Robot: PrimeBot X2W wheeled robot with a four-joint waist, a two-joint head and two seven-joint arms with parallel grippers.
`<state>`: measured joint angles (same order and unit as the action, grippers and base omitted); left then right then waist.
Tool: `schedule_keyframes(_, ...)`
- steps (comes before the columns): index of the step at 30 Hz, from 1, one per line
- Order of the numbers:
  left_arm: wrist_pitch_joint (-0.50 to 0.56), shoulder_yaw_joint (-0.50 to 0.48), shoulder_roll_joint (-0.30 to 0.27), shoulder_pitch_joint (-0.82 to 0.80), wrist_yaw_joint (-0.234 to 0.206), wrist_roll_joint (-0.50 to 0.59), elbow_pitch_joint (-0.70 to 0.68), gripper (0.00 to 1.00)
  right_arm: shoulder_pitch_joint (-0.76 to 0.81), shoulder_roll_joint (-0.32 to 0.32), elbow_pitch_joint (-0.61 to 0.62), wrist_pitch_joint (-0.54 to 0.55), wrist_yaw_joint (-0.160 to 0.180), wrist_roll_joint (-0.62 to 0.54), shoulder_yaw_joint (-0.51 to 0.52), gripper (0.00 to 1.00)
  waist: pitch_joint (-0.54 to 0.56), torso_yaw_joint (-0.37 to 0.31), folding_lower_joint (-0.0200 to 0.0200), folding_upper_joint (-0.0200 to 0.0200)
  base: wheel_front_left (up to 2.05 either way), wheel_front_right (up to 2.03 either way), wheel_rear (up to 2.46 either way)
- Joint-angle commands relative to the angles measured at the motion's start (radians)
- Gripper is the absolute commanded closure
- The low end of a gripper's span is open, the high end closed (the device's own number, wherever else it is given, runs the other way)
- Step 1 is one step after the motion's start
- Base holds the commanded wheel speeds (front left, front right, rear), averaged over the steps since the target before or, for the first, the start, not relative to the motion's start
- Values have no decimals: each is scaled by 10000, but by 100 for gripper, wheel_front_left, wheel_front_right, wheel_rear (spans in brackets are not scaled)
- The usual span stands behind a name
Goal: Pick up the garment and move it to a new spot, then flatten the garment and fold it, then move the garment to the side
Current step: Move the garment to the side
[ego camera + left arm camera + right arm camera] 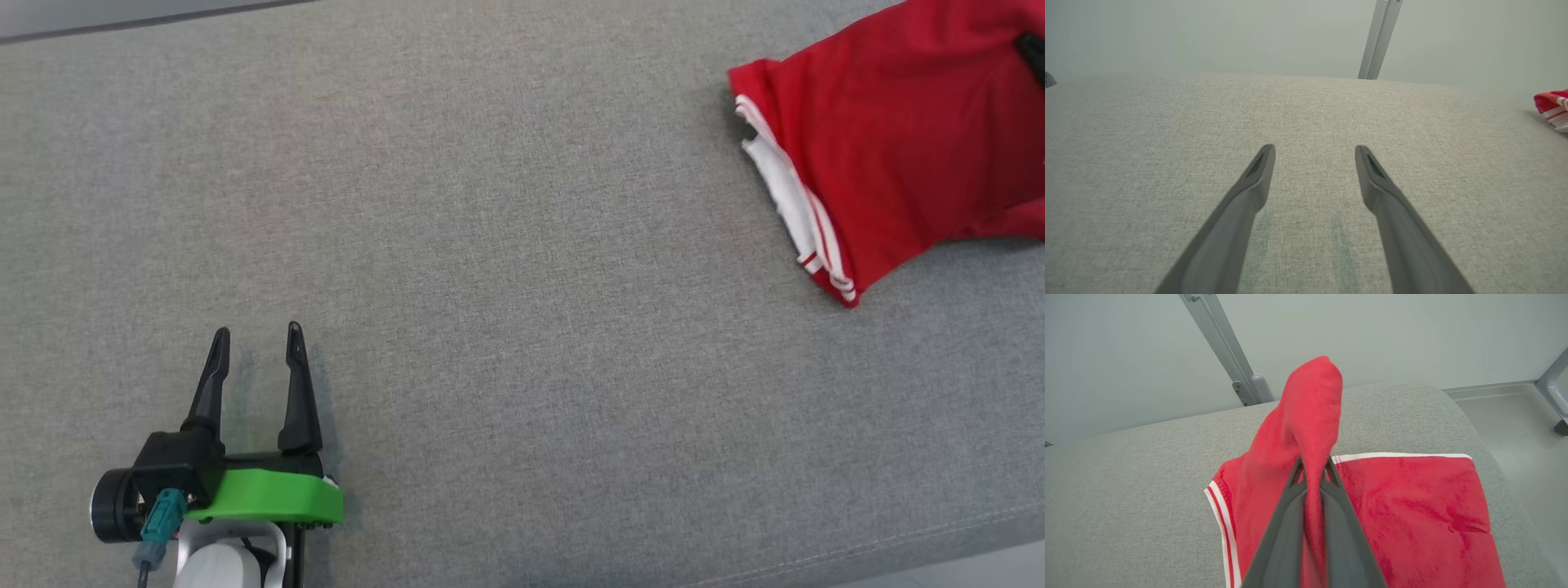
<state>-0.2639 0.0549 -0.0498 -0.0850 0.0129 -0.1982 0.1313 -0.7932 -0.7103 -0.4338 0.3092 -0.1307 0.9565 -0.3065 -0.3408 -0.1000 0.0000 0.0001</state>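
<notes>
Head view, near left: what is the left gripper (258,328) doing?

Nothing. It hovers low over the bare cushion (490,245), fingers well apart and empty.

And farther out?

The garment (906,139), red with white trim, lies loosely doubled at the far right of the cushion. In the right wrist view the right gripper (1313,461) is clamped tight on a ridge of its cloth. That ridge stands up past the fingertips, and the rest lies flat on the cushion.

Which step is this?

The last one, I judge, setting the folded garment at the side.

How should it be done well?

Lay the pinched cloth down and let go. Then leave the garment at the right side, still folded. The cushion's right edge runs just beside the garment, so any drift right could let cloth slide off. A tug on a single pinch could disturb the fold, so go slowly. Flattening and folding are done, so it only needs setting down neatly.
</notes>
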Motion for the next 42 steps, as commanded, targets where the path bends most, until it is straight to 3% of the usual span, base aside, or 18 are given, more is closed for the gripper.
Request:
schedule_keyframes(1,-1,2,-20,-208,-5,63,11,0,-234,-58,-90,-82,-1,-75,107,100,-455,-265,0,-1,0,0,0)
schedule_keyframes(13,-1,-156,-21,-60,56,243,102,0,-355,-228,-453,51,0,-26,450,100,-390,-573,0,-1,0,0,0)
schedule_keyframes(14,-1,-166,-21,-66,67,274,118,0,-326,-222,-569,9,0,-112,474,89,-392,-589,0,-1,0,0,0)
schedule_keyframes(16,-1,-189,-20,-140,104,394,116,0,-415,-215,-979,-410,0,-557,628,0,-444,-620,0,-1,0,0,0)
schedule_keyframes(20,-1,-135,-21,-262,118,393,154,0,-603,-40,-1789,-1384,-1,-1811,664,0,-505,-572,0,-1,0,0,0)
schedule_keyframes(24,-1,-174,-20,-109,24,267,120,0,-621,41,-2215,-3081,0,-3290,814,0,-388,-480,0,-1,0,0,0)
schedule_keyframes(29,-1,-400,-21,352,-144,-10,51,0,142,808,-2105,-5103,0,-4633,1088,0,300,-349,0,-1,0,0,0)
schedule_keyframes(35,-1,-560,-21,1028,-343,-492,-132,0,2084,1975,-945,-5728,2,-5874,1506,0,1498,-75,0,-1,0,0,0)
schedule_keyframes(42,-1,-615,-18,1820,-592,-787,-32,0,5172,3792,1633,-5737,3,-7169,2618,0,2785,419,0,-1,0,0,0)
